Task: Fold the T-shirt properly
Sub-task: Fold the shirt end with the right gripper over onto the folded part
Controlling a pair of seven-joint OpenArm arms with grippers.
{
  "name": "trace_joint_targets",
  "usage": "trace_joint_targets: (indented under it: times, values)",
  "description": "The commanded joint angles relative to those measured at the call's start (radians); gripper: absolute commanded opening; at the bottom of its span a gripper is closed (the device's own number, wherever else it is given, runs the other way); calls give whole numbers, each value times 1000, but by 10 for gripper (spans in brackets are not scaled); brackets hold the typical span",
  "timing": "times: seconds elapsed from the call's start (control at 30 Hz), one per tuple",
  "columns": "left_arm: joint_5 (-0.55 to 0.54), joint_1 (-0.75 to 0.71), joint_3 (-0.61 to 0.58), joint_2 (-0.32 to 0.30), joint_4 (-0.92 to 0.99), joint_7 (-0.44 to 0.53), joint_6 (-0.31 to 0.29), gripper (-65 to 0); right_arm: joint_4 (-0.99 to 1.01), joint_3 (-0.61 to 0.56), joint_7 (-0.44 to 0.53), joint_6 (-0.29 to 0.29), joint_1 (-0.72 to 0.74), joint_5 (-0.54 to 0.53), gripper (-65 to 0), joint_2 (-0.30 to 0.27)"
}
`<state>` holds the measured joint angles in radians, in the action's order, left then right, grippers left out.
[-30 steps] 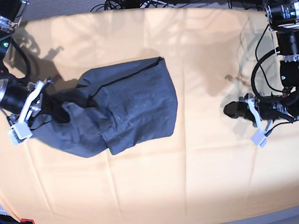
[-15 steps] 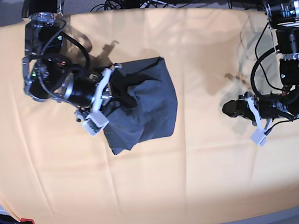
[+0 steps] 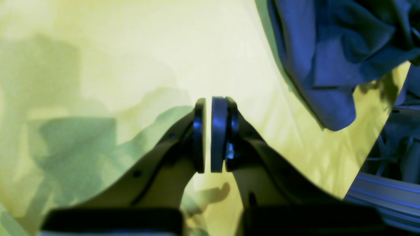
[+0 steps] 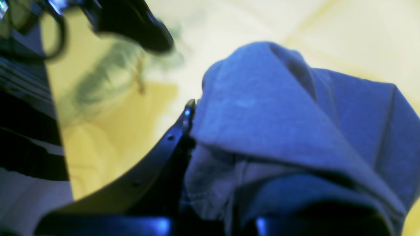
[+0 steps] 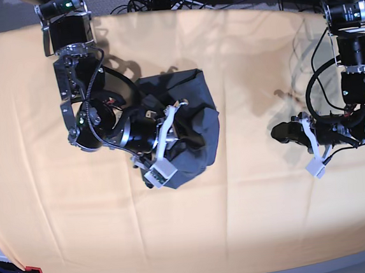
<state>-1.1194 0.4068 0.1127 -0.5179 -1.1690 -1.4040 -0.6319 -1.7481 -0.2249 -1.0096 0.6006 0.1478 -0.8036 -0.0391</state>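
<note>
**Now the sleeve side is carried over the body**

Since a second ago the right gripper (image 5: 180, 125), clamped on the dark slate-grey cotton T-shirt (image 5: 196, 110), has swept from the frame's left edge to centre-left, doubling the shirt over itself on the orange-yellow cloth (image 5: 254, 219). Release probably follows. The left gripper (image 3: 207, 134), nearly closed and empty, idles at right.

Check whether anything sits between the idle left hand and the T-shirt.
Nothing visible does. The left hand hovers shut and empty over the bare orange cloth, and only that cloth lies between it and the T-shirt. The right hand is already at the shirt, shut on its fabric.
</note>
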Motion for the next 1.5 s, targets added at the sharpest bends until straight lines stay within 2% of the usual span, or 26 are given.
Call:
trace_joint_targets:
  times: [0.0,0.03,0.17,0.2,0.23,0.3,0.43,0.53,0.67,0.77,0.87,0.93,1.0,1.03,1.07,1.17,1.23,1.33,1.4,1.47]
  values:
    - [-24,23,9,-17,-14,8,0,-598,-16,0,26,12,19,-28,-650,26]
    - [-26,23,9,-17,-14,8,0,-598,-16,0,26,17,19,-16,-639,49]
    - [-69,23,9,-17,-14,8,0,-598,-16,0,26,35,32,106,-298,110]
    - [-73,23,9,-17,-14,8,0,-598,-16,-2,26,34,35,87,-249,111]
    - [-72,23,9,-18,-14,8,0,-598,-16,-9,24,35,36,55,-234,110]
    - [-67,23,9,-18,-14,8,0,-598,-16,-39,-8,97,47,-32,-234,108]
    - [-68,23,9,-18,-14,8,0,-598,-18,-109,-56,97,87,-110,-234,108]
    - [-68,23,9,-18,-14,8,-1,-598,-22,-106,-88,97,128,-149,-234,108]
    - [-67,23,10,-29,-14,8,-1,-598,-24,-74,-98,97,175,-114,-234,108]
    - [-68,24,10,-61,-14,8,-4,-598,-25,-24,-153,97,184,-117,-234,107]
    - [-62,34,10,-104,-14,8,-31,-598,-26,19,-217,97,181,-203,-234,85]
    - [-61,47,10,-132,-14,8,-30,-598,-25,22,-215,97,176,-239,-235,57]
    - [-63,51,10,-166,-14,8,-21,-598,-17,19,-207,97,164,-191,-251,45]
    - [-67,50,10,-183,-14,8,-12,-598,-13,13,-181,97,154,-144,-287,42]
    - [-68,50,10,-201,-14,8,2,-598,-3,2,-144,97,142,-95,-353,42]
    - [-68,51,10,-240,-14,19,29,-599,57,-50,2,97,117,45,-650,42]
    - [-68,51,10,-247,-14,24,30,-607,119,-96,98,97,116,147,-650,42]
    - [-67,44,10,-247,-14,9,30,-607,214,-167,180,97,121,288,-650,42]
    - [-67,37,10,-247,-14,9,30,-607,254,-214,224,97,125,336,-650,42]
    - [-68,36,10,-247,-14,9,30,-607,278,-256,309,97,142,385,-650,49]
